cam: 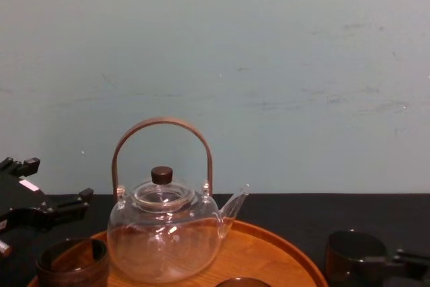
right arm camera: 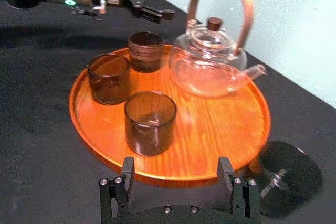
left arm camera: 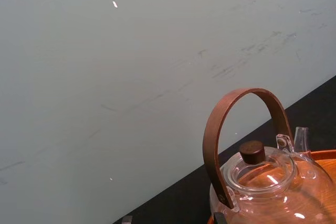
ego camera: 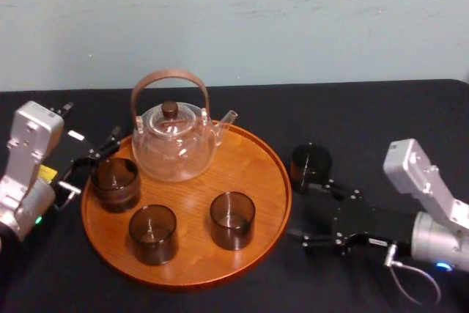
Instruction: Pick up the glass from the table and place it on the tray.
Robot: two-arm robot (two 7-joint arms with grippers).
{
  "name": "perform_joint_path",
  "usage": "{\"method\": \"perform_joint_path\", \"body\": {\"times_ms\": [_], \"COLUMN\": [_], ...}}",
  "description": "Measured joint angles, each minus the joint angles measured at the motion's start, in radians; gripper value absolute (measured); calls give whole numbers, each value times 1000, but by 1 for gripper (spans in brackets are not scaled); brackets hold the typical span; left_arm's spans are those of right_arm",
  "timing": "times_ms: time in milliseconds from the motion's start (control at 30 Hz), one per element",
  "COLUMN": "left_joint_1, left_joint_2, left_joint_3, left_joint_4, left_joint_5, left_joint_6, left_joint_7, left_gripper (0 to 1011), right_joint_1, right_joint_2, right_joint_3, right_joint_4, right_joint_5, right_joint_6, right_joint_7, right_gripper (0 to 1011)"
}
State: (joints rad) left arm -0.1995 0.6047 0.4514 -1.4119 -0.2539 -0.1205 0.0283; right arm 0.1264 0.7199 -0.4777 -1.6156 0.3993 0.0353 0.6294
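Smoky glass [ego camera: 311, 165] stands upright on the worktop [ego camera: 381, 122], just beside the tray's [ego camera: 249, 166] right rim. My right tool [ego camera: 322, 214] is near it, spread wide and empty. I judge the glass light, rigid, slick and breakable, so grip mid-wall, gently. My left tool [ego camera: 91, 160] sits spread at the tray's left rim.

Head: from above, tilted down over the tray [ego camera: 253, 166]. Chest: low, level across the tabletop [cam: 316, 210] toward the wall [cam: 269, 65]. Left wrist: close, angled up past the teapot [left arm camera: 262, 182]. Right wrist: near the tray rim, looking across. Teapot shared by all four.
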Motion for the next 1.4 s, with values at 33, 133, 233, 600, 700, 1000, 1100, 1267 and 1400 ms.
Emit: {"method": "perform_joint_path", "body": {"times_ms": [33, 133, 233, 600, 700, 1000, 1100, 1267, 1400], "left_joint_1": [0, 0, 0, 0, 0, 0, 0, 0, 0], "left_joint_2": [0, 0, 0, 0, 0, 0, 0, 0, 0], "left_joint_3": [0, 0, 0, 0, 0, 0, 0, 0, 0], "left_joint_4": [0, 0, 0, 0, 0, 0, 0, 0, 0], "left_joint_5": [0, 0, 0, 0, 0, 0, 0, 0, 0], "left_joint_6": [0, 0, 0, 0, 0, 0, 0, 0, 0], "left_joint_7": [0, 0, 0, 0, 0, 0, 0, 0, 0], "left_gripper": [1001, 1001, 1001, 1001, 1001, 1001, 1001, 1001, 1001], "right_joint_1": [-5, -25, -39, -44, -1, 50, 55, 61, 71], "right_joint_2": [3, 14, 22, 8, -50, -117, -124, -131, -136], "right_joint_3": [6, 27, 44, 87, 104, 113, 116, 117, 110], "right_joint_4": [-2, -5, -6, 34, 88, 145, 152, 159, 170], "right_joint_5": [3, 14, 20, 23, 18, 7, 4, -2, -12], "right_joint_6": [-1, -3, -4, 31, 99, 161, 165, 167, 168], "right_joint_7": [-3, -11, -18, -65, -122, -178, -179, -174, -166], "right_gripper": [1002, 1003, 1002, 1002, 1002, 1003, 1002, 1002, 1002]}}
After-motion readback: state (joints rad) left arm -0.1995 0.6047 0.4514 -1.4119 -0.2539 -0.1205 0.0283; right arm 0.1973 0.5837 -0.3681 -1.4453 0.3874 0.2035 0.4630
